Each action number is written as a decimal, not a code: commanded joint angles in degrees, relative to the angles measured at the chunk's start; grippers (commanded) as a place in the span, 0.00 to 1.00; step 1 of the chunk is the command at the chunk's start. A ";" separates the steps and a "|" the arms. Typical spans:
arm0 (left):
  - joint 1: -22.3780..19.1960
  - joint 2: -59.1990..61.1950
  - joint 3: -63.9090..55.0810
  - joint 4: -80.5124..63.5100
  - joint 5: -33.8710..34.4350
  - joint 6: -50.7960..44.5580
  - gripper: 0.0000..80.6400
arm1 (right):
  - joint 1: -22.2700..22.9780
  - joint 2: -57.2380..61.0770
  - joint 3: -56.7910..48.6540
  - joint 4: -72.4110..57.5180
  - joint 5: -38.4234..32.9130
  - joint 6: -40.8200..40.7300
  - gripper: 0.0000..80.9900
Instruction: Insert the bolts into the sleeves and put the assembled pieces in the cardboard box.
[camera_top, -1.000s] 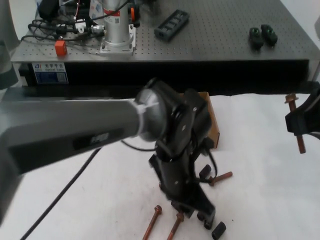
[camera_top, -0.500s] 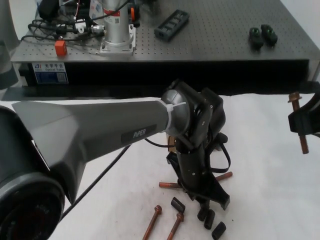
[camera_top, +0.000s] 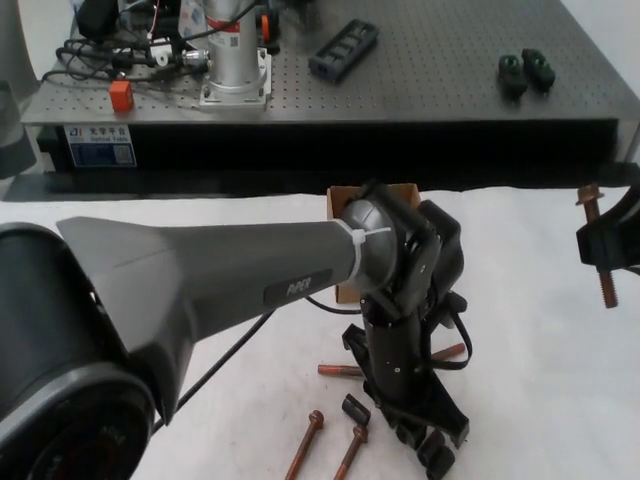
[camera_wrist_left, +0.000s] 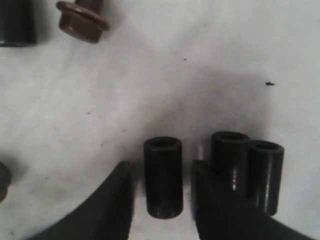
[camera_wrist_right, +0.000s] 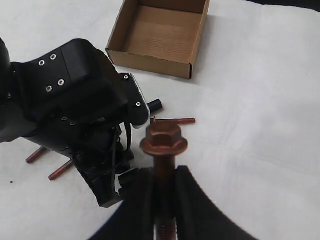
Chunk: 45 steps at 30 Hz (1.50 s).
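My left gripper (camera_wrist_left: 162, 167) hangs low over the white cloth, open, with its fingers (camera_wrist_left: 116, 200) on either side of one lying black sleeve (camera_wrist_left: 163, 184) and a small gap on each side. Two more sleeves (camera_wrist_left: 247, 165) lie touching each other just beside one finger. In the high view this gripper (camera_top: 432, 432) is near the front edge, below the cardboard box (camera_top: 343, 196). My right gripper (camera_wrist_right: 164, 172) is shut on a copper bolt (camera_wrist_right: 164, 141), head up, held in the air at the far right (camera_top: 604, 245). The box (camera_wrist_right: 160, 35) is open and holds nothing.
Loose bolts (camera_top: 305, 446) (camera_top: 352, 448) (camera_top: 340, 370) (camera_top: 450, 352) and a lying sleeve (camera_top: 355, 408) are scattered around the left gripper. A bolt head (camera_wrist_left: 83, 21) and another sleeve (camera_wrist_left: 17, 22) lie farther off. The grey perforated bench (camera_top: 450, 70) with gear stands behind the cloth.
The left arm has swung to the right and toward the front, coming down over the group of sleeves. The right gripper has kept the bolt in the same place.
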 joint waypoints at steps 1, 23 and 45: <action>-0.39 0.25 -0.02 0.81 -0.96 1.22 0.34 | -0.28 -0.60 -0.42 0.17 -0.48 0.28 0.01; 2.03 -16.17 8.34 -3.09 -4.73 1.98 0.01 | 0.08 -0.60 -0.42 -15.93 -15.75 9.47 0.01; 2.23 -67.29 56.11 -60.37 8.71 -9.67 0.01 | 19.66 -1.33 11.61 -53.17 -16.63 30.54 0.01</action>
